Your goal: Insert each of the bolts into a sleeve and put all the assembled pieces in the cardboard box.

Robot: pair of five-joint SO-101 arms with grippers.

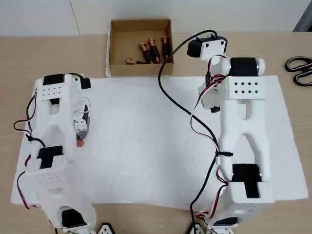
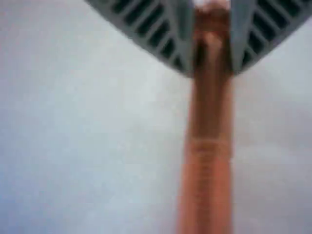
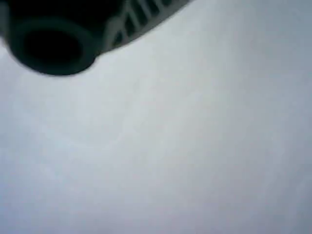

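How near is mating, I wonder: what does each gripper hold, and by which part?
Left gripper: a copper bolt, pinched near one end, shaft projecting. Right gripper: a black sleeve, open end showing; where it is gripped cannot be told.

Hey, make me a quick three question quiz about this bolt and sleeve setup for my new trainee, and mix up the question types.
1. True or false: the left arm's jaws are shut on the copper bolt.
2. Multiple choice: the assembled pieces lie A) in the cardboard box, B) on the white sheet, C) beside the scissors.
3. Short answer: what colour is the sleeve at the right arm's jaws?
Key: 1 true; 2 A; 3 black.
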